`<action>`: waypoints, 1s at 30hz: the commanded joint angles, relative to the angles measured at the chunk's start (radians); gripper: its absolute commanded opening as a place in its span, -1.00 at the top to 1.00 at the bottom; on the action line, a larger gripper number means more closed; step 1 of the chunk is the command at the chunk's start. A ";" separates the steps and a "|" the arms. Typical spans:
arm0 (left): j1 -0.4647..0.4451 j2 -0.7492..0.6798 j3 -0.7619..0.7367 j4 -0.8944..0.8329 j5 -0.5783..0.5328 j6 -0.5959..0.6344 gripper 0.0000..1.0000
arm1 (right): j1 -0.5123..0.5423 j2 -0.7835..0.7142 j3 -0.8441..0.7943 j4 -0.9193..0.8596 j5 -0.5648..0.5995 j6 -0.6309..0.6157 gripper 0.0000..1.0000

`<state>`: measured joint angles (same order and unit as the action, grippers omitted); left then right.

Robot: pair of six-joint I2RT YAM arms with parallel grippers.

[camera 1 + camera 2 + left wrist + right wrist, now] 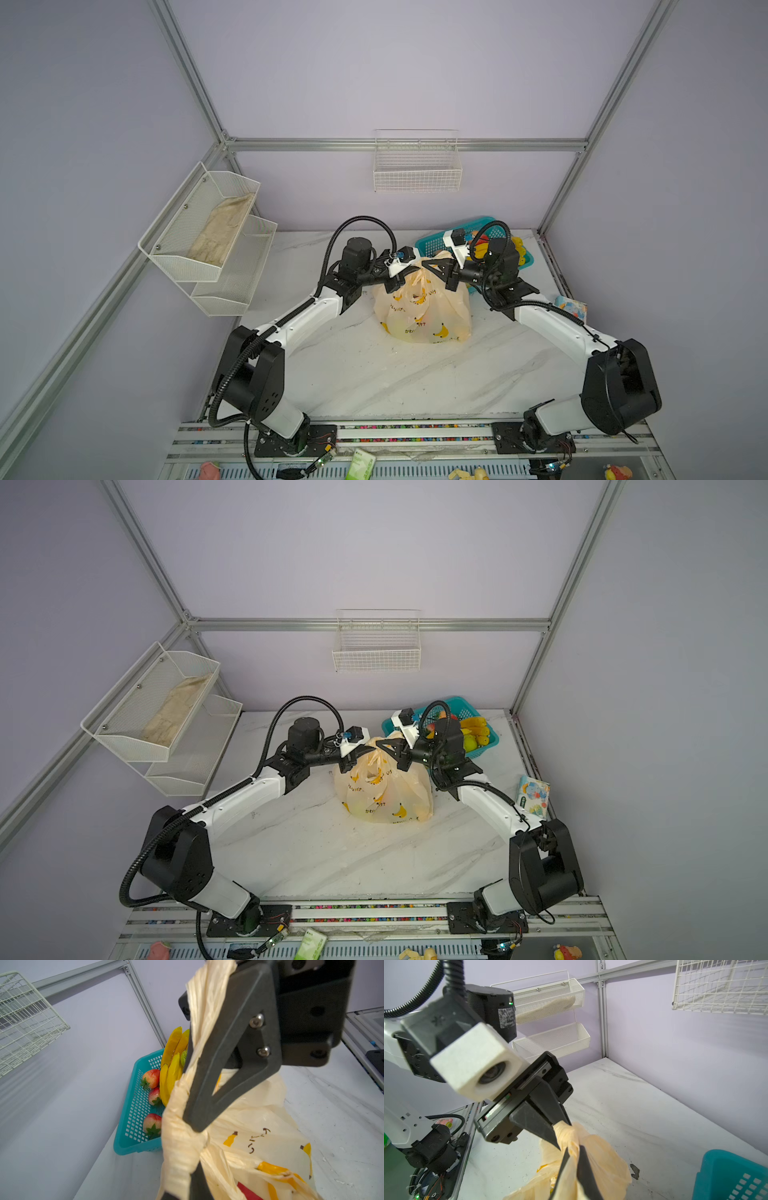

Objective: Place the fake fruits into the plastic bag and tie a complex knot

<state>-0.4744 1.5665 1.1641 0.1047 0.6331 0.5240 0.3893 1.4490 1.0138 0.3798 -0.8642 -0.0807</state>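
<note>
The plastic bag (424, 311) (386, 791), cream with printed bananas, stands bulging in the middle of the table. Its handle strips are bunched at the top. My left gripper (397, 282) (187, 1178) is shut on a cream strip from the left side. Opposite it, my right gripper (446, 276) (574, 1159) pinches another strip between its jaws. A red fruit (247, 1192) shows through the bag. Other fake fruits lie outside the bag: bananas (517, 249) (172, 1064) and strawberries (151, 1078).
A teal mesh basket (432, 245) (133, 1126) holding the loose fruit stands behind the bag at the back right. A tissue pack (571, 307) lies at the right table edge. White mesh shelves (208, 232) hang on the left wall, a wire basket (417, 166) on the back wall.
</note>
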 commanded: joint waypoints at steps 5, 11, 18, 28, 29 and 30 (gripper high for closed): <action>0.007 -0.063 -0.081 0.141 -0.047 0.136 1.00 | -0.001 -0.036 -0.058 -0.020 0.131 -0.202 0.40; 0.007 -0.062 -0.090 0.162 -0.023 0.143 1.00 | 0.023 -0.020 -0.078 0.006 0.155 -0.259 0.07; 0.007 -0.063 -0.093 0.158 -0.002 0.142 1.00 | 0.038 0.027 -0.053 -0.007 0.143 -0.300 -0.04; 0.005 -0.063 -0.090 0.136 0.031 0.143 1.00 | 0.043 0.078 -0.014 0.026 0.108 -0.287 -0.04; 0.005 -0.062 -0.090 0.136 0.032 0.142 1.00 | 0.043 0.084 -0.012 0.027 0.107 -0.290 -0.04; 0.005 -0.062 -0.090 0.134 0.034 0.141 1.00 | 0.042 0.089 -0.007 0.025 0.107 -0.290 -0.02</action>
<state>-0.4717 1.5463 1.1065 0.2005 0.6315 0.6495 0.4267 1.5196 0.9707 0.3740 -0.7303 -0.3431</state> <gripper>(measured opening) 0.048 0.515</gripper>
